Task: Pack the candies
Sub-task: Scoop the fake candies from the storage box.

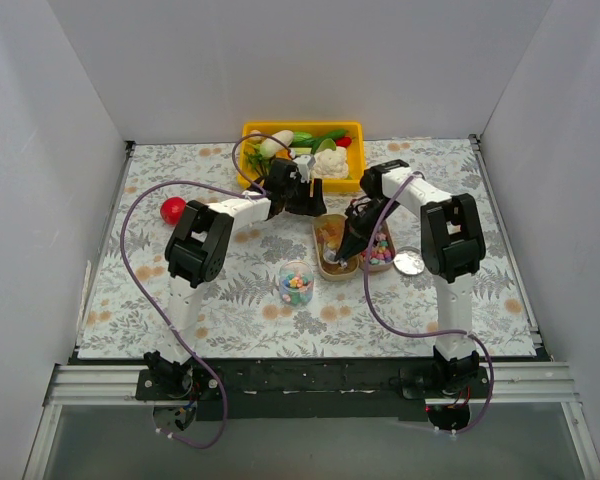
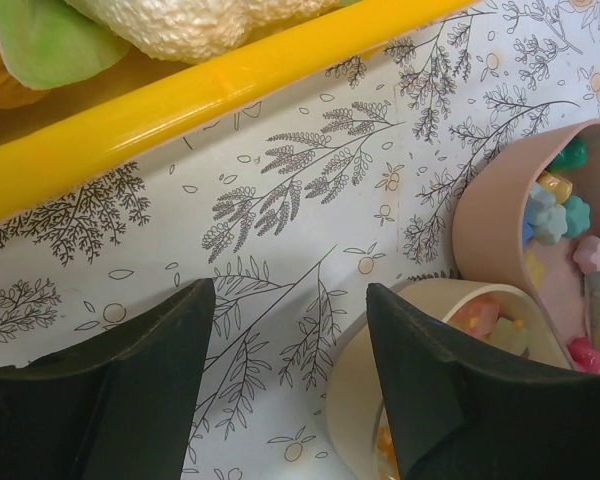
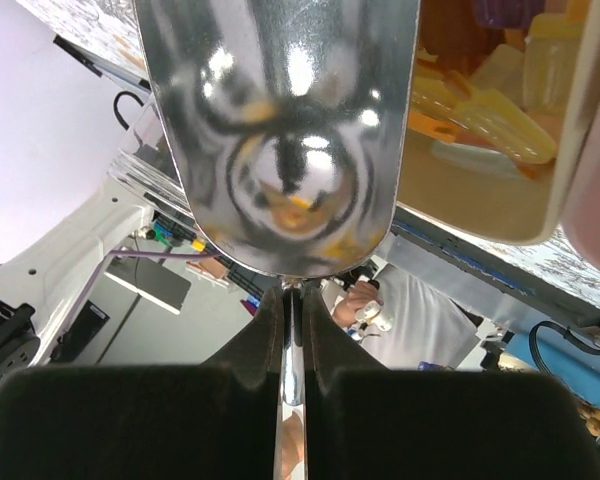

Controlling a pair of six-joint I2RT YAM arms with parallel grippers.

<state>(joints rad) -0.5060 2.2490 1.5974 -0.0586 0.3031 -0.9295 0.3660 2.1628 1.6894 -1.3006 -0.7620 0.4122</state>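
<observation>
Right gripper (image 3: 293, 325) clamps the scoop (image 3: 280, 130) by its handle; left gripper (image 2: 288, 295) gapes. Candies (image 3: 485, 115) ahead look light and slippery: scoop underneath, don't pinch.

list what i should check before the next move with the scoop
1. right tool shut on scoop handle: ok
2. scoop loaded: cannot tell
3. jar upright and open, candies inside, lid lying apart: ok
4. left tool open, holding nothing: ok
5. left tool touching tan bowl: cannot tell
</observation>
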